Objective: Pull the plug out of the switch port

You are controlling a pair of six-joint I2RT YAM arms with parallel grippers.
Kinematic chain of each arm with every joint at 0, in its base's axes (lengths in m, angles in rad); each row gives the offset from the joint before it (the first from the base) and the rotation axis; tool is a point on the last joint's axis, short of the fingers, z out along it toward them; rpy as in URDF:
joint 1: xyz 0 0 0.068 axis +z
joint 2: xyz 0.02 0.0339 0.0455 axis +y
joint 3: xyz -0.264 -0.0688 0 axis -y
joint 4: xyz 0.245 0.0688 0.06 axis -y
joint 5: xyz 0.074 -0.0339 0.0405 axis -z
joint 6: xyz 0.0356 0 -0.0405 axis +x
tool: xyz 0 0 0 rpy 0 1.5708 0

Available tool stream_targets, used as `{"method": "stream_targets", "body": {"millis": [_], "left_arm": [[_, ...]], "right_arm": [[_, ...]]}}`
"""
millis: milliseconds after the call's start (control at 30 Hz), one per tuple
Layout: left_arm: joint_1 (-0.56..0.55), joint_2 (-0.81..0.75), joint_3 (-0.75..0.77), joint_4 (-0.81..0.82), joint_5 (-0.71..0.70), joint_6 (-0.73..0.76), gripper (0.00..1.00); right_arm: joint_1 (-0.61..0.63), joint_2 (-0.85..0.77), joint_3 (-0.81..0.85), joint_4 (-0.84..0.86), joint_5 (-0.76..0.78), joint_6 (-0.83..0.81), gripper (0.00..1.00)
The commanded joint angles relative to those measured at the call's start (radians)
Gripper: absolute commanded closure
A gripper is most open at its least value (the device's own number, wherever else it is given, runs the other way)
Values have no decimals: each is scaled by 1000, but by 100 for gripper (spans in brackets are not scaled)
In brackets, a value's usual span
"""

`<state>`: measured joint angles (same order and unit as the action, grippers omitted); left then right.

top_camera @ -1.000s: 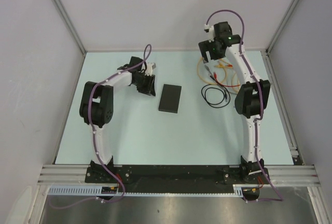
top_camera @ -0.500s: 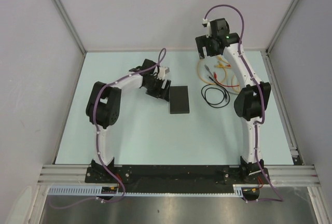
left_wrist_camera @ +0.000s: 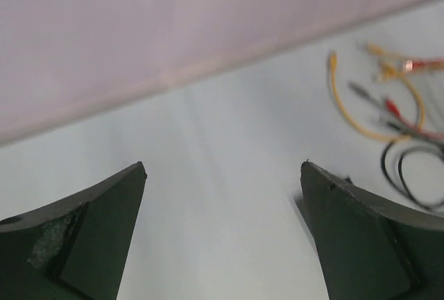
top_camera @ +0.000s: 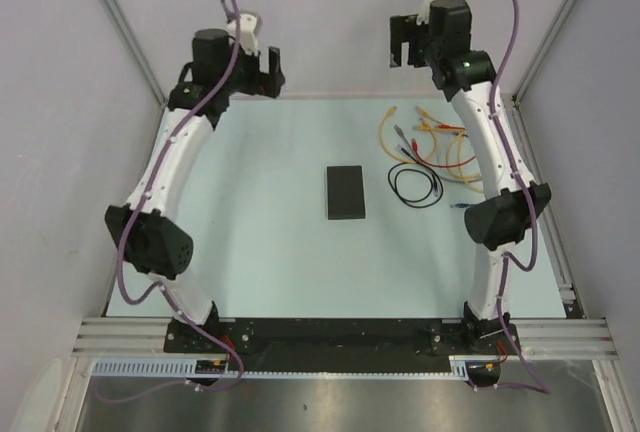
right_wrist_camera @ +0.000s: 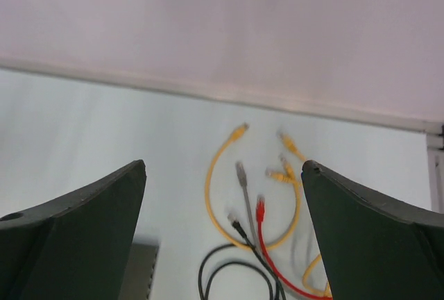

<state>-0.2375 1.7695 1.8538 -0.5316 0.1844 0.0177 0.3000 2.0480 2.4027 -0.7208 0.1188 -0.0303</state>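
Observation:
The switch [top_camera: 345, 192] is a flat black box lying mid-table; one corner of it [right_wrist_camera: 135, 272] shows in the right wrist view. No cable is joined to it in the top view, and its port is out of view. Loose cables [top_camera: 428, 147] lie to its right, with yellow [right_wrist_camera: 239, 132], grey [right_wrist_camera: 241, 173] and red plugs [right_wrist_camera: 261, 210]; I cannot tell which is the task's plug. My left gripper [top_camera: 268, 70] [left_wrist_camera: 223, 168] hangs high at the back left, open and empty. My right gripper [top_camera: 400, 42] [right_wrist_camera: 223, 164] hangs high at the back right, open and empty.
A coiled black cable [top_camera: 415, 184] lies nearest the switch's right side. The yellow cable [left_wrist_camera: 340, 98] and black coil [left_wrist_camera: 409, 168] also show in the left wrist view. Grey walls [top_camera: 330, 12] close the table at the back and sides.
The left arm slid the switch a little to the right, opened its jaws, then swung up to the back left. The right arm rose higher and farther back.

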Motion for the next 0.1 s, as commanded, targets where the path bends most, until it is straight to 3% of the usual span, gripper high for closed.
{"method": "stream_targets", "body": {"millis": [0,67], "left_arm": [[23,-108,84,103,-132,-12,0],[23,-117,87,122,-178,-12,0]], "right_arm": [[33,-124,-31,168,30,0,0],[47,-129,-34,172,44,1,0]]}}
